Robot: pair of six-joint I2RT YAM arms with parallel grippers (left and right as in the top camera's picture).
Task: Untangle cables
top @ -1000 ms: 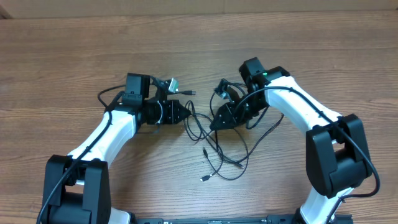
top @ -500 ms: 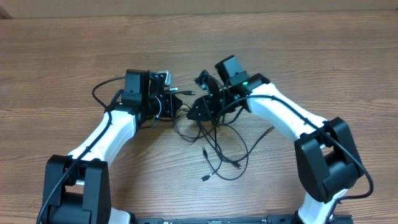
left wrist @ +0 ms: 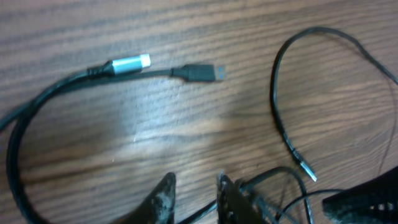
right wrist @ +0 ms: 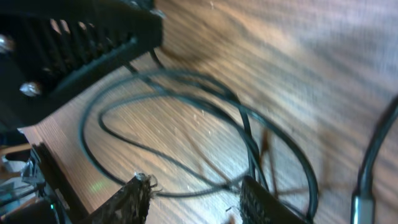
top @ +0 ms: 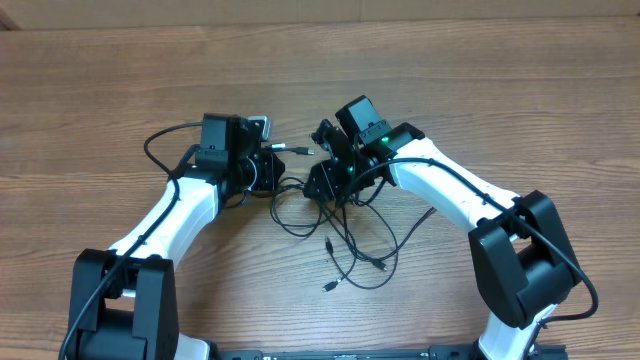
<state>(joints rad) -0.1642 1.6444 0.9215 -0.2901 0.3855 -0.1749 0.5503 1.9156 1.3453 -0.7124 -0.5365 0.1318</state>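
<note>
Cables tangled on wood table, frame centre
Left gripper slightly parted; right gripper spread over a loop; both at the tangle

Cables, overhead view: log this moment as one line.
cables: tangled heap | left gripper: slightly open, empty | right gripper: open over cables | untangling: unfinished

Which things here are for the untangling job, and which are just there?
For the job: thin black cables; left gripper, open; right gripper, open.
Just there: wooden table; the arms' own thick wires.
</note>
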